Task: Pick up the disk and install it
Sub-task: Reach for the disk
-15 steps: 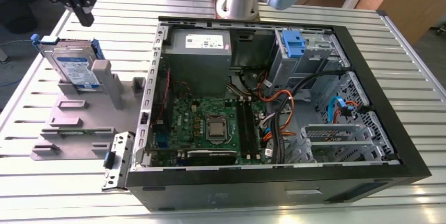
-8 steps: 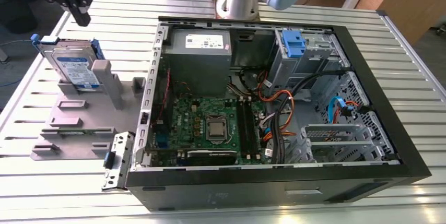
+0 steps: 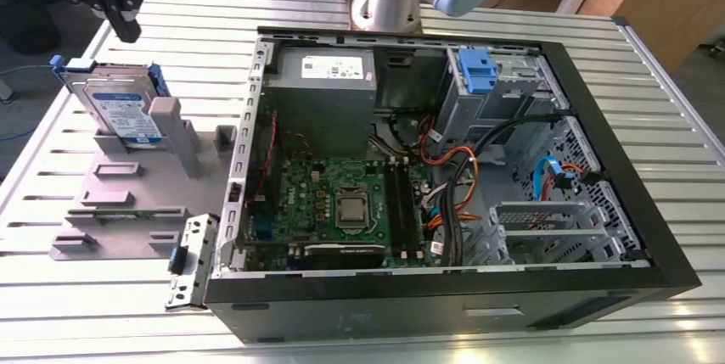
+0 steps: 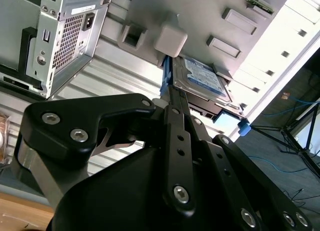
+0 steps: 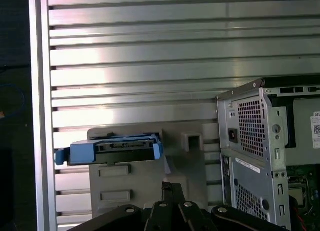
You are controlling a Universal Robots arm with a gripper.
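Note:
The disk (image 3: 119, 109) is a silver drive with a white-and-blue label and blue side rails. It stands tilted on edge against the posts of a grey plastic stand (image 3: 125, 203) at the exterior view's left. My gripper (image 3: 128, 31) hangs above and just behind it, not touching, fingers together and holding nothing. In the second wrist view the gripper (image 4: 169, 88) points toward the disk (image 4: 200, 78), whose label faces the camera. In the first wrist view the disk (image 5: 115, 150) shows edge-on with its blue rail, a short way beyond the gripper (image 5: 167, 187).
An open computer case (image 3: 453, 152) lies beside the stand, with a motherboard, cables and a grey power supply (image 3: 323, 67). A drive cage with a blue latch (image 3: 476, 71) sits at its far corner. The slatted metal table (image 3: 68, 296) ends close to the stand.

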